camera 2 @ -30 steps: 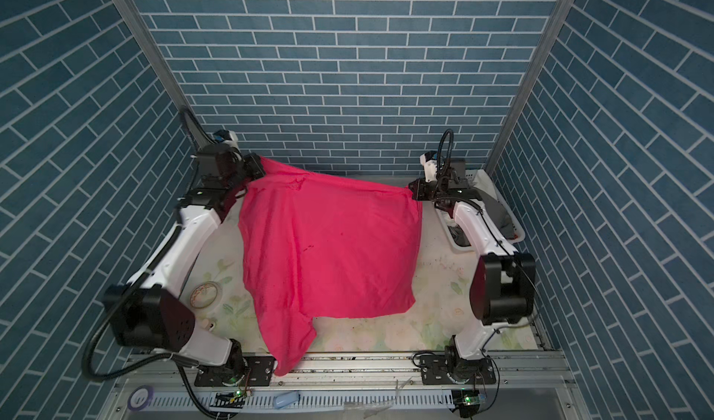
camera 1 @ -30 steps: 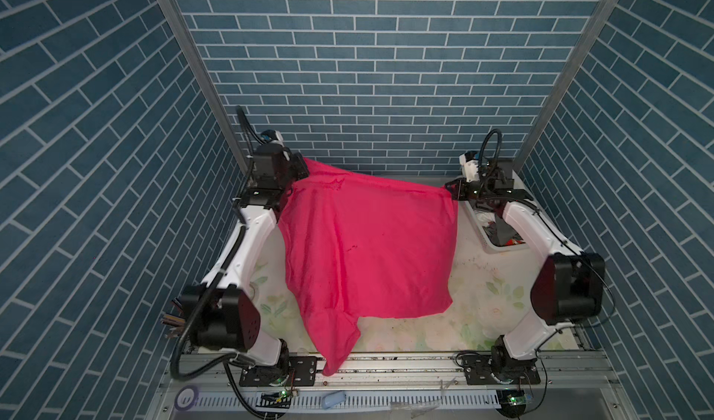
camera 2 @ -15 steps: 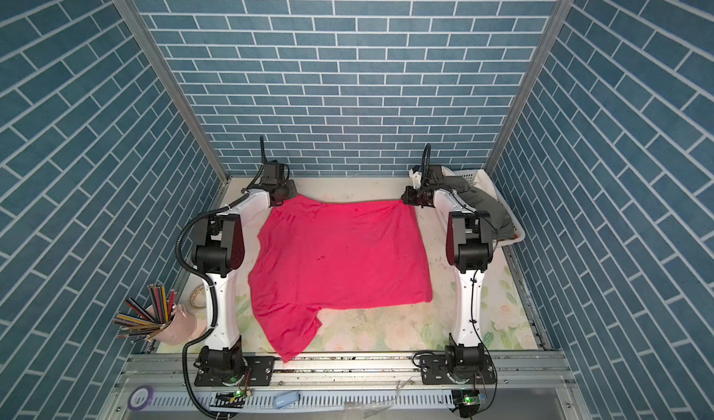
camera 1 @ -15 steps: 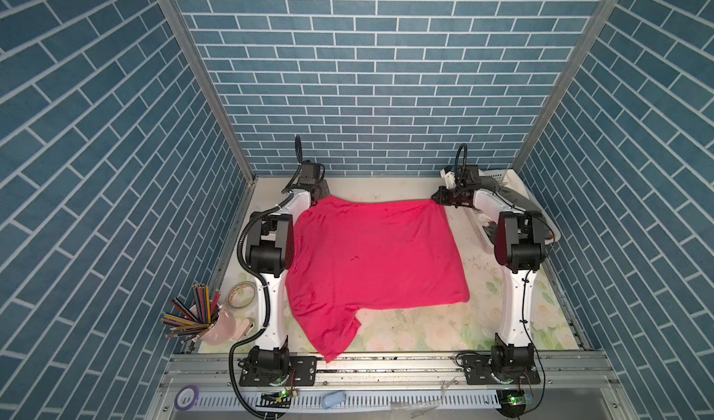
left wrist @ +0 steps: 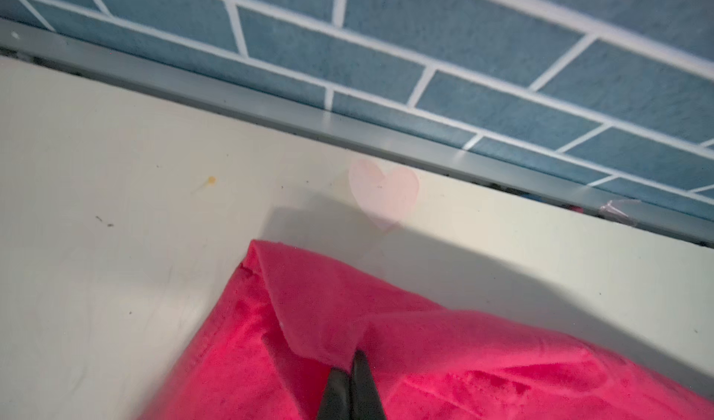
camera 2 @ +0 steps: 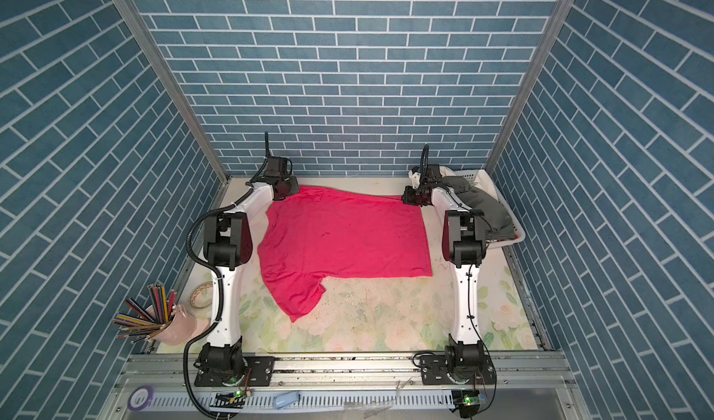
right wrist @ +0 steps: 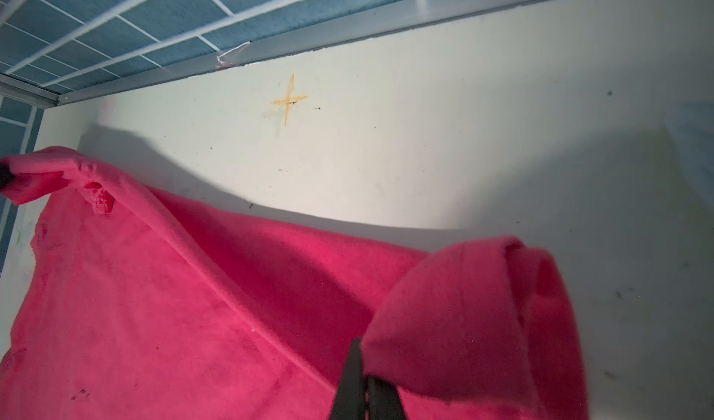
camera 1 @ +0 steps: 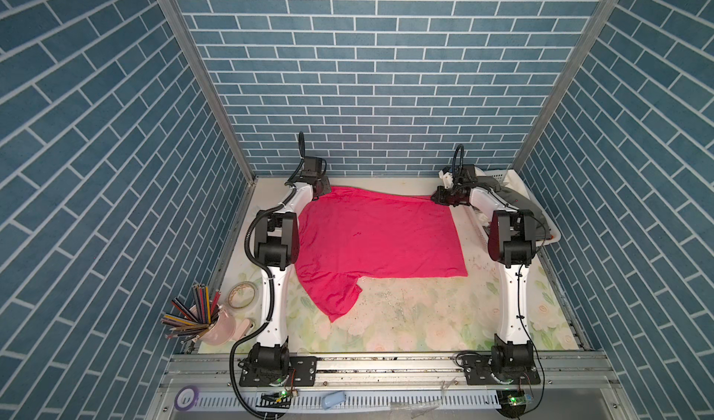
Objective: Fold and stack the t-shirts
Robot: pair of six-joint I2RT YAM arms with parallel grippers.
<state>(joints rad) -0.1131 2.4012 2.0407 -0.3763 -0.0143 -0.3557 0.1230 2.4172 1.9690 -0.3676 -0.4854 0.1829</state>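
A bright pink t-shirt (camera 1: 378, 236) (camera 2: 344, 236) lies spread on the flowered table, one sleeve pointing toward the front edge. My left gripper (camera 1: 326, 190) (camera 2: 295, 190) is shut on its far left corner, low over the table near the back wall. In the left wrist view the gripper (left wrist: 353, 364) pinches a fold of the pink cloth (left wrist: 444, 360). My right gripper (camera 1: 434, 197) (camera 2: 403, 197) is shut on the far right corner. In the right wrist view the gripper (right wrist: 363, 360) holds a curled pink flap (right wrist: 463, 313). A dark grey t-shirt (camera 1: 514, 197) (camera 2: 479, 205) lies in the basket.
A white slotted basket (camera 1: 550, 228) (camera 2: 517, 228) stands at the back right, behind my right arm. A pink cup of pencils (camera 1: 216, 327) and a tape roll (camera 1: 241, 294) sit at the front left. The brick back wall (left wrist: 463, 51) is close beyond both grippers.
Both arms have come down from a raised hold and reached to the back edge. The pink t-shirt, hanging between them before, now lies flat on the table.
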